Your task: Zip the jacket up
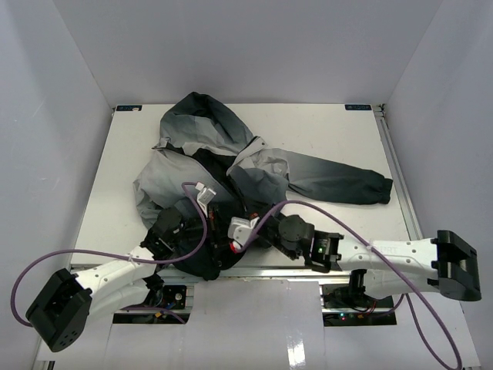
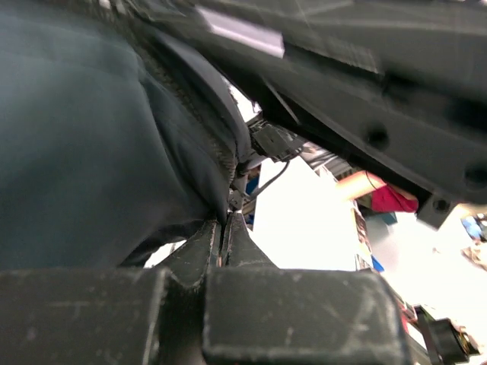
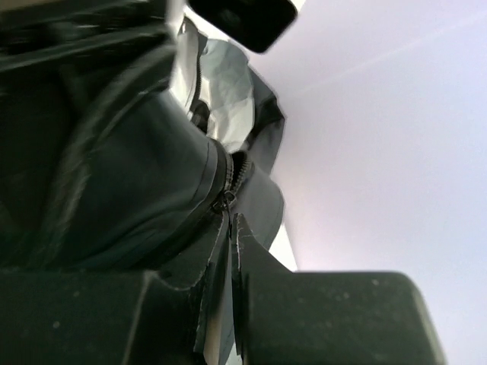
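- Top view: the jacket [image 1: 231, 177] lies crumpled on the white table [image 1: 339, 131]. Its hood [image 1: 200, 123] is at the far left and one sleeve [image 1: 339, 181] is stretched out to the right. Its dark hem lies at the table's near edge.
- Top view: the left gripper [image 1: 183, 222] and the right gripper [image 1: 258, 231] are both raised above the table, near each other. Their jaw state cannot be read from this view. A purple cable [image 1: 331, 220] arcs over the right arm.
- Left wrist view: the left gripper [image 2: 227, 226] has its jaws drawn together, pinching a thin edge of the jacket [image 2: 91, 152]. The zipper [image 2: 199, 125] runs down the fabric edge to the fingertips.
- Right wrist view: the right gripper [image 3: 230, 228] is likewise clamped, with a thin strip of the jacket [image 3: 144, 182] between its jaws. The zipper [image 3: 239, 172] ends in a small pull tab [image 3: 227, 201] just above the fingertips. The jacket front above it hangs parted.
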